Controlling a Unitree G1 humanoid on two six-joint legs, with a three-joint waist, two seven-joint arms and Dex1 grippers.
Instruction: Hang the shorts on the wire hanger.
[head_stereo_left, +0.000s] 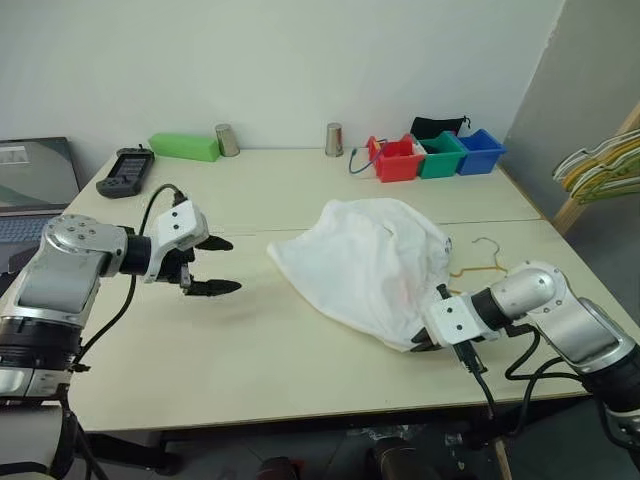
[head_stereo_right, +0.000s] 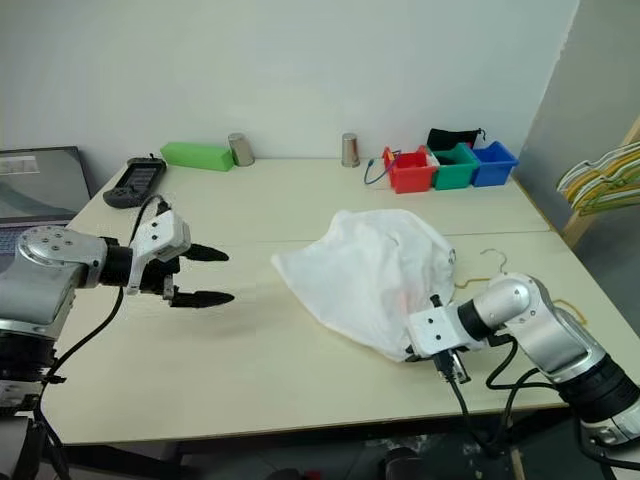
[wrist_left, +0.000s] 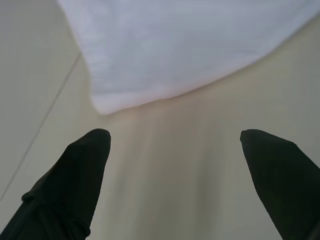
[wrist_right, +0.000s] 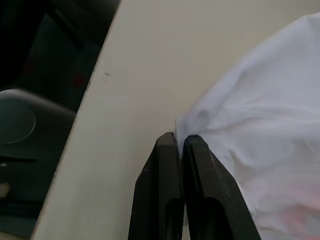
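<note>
The white wrinkled shorts lie in a heap on the table, right of centre, with a faint pink mark near their lower edge. My right gripper is shut on the near right corner of the fabric, close to the table's front edge; in the right wrist view its black fingers pinch the cloth edge. My left gripper hovers open to the left of the shorts, apart from them, and the left wrist view shows the fabric's edge beyond its tips. The wire hanger peeks out to the right of the shorts, partly hidden by them and my right arm.
Red, green and blue bins stand at the back right, with a black pouch behind them. Two metal cups, a green box and a black controller line the back. A bunch of hangers is at the right.
</note>
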